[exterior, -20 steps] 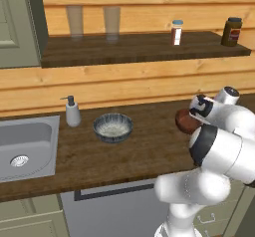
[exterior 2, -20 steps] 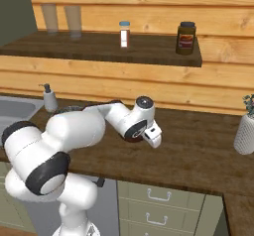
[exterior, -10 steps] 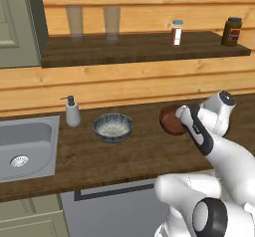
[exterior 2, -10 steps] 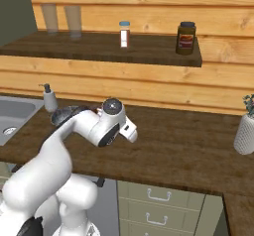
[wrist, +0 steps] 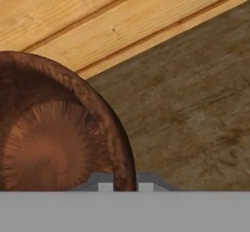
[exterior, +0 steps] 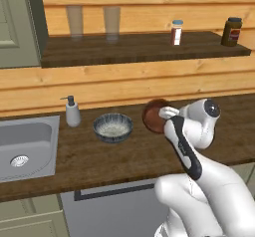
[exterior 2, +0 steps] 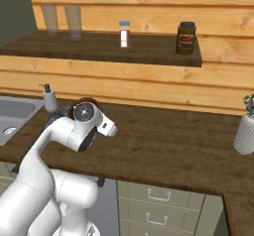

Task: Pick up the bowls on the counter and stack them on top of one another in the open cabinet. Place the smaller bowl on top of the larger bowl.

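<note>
2 bowls sit apart: the gripper (exterior: 162, 115) is clamped on the smaller bowl's (exterior: 155, 115) rim, lifted off the counter (exterior: 124, 156), with the larger bowl (exterior: 113, 127) just left and the open cabinet (exterior: 139, 49) shelf above, farther back.

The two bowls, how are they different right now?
The smaller bowl is smooth and reddish-brown; the larger bowl is grey-blue, ribbed outside, pale and speckled inside. The smaller bowl is tipped on its side, its rim pinched in the gripper; the larger bowl sits flat on the counter. The larger bowl looks wider. Both are round, and neither is in the open cabinet yet.
</note>
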Controlling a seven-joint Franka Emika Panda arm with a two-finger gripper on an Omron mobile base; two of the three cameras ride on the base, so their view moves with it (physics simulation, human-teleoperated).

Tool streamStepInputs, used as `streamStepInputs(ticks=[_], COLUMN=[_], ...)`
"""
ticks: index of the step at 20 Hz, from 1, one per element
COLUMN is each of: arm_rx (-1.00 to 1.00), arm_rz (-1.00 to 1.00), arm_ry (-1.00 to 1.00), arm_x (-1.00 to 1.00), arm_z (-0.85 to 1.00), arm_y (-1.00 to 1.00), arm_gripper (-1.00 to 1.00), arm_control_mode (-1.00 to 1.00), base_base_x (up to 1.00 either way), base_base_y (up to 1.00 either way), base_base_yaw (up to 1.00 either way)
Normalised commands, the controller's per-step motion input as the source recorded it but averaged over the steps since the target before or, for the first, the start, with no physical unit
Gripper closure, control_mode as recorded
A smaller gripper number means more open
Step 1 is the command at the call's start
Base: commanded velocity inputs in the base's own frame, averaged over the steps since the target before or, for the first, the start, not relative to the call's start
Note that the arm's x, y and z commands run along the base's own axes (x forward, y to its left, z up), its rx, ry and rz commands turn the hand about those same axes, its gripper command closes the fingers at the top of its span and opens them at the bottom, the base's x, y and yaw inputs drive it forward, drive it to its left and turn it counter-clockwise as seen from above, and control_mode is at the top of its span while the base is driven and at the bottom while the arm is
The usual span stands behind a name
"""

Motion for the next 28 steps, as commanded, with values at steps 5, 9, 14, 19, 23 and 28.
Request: streamStepInputs(ticks=[5,9,14,19,23,28], arm_rx=[-0.13,-0.07,0.01,0.00,0.00,0.00], arm_rz=[0.00,0.01,0.09,0.01,0.00,0.00], arm_ry=[0.26,0.12,0.00,0.10,0.18,0.17], arm_x=[0.13,0.00,0.00,0.30,0.42,0.50], arm_z=[0.27,0.00,0.12,0.00,0.00,0.00], arm_y=[0.74,0.61,0.13,0.38,0.48,0.31], arm_gripper=[1.00,1.00,1.00,1.00,1.00,1.00], arm_control_mode=[-1.00,-1.00,-1.00,-1.00,-1.00,-1.00], base_base_x=[0.00,0.00,0.00,0.00,0.00,0.00], base_base_y=[0.00,0.00,0.00,0.00,0.00,0.00], base_base_yaw=[0.00,0.00,0.00,0.00,0.00,0.00])
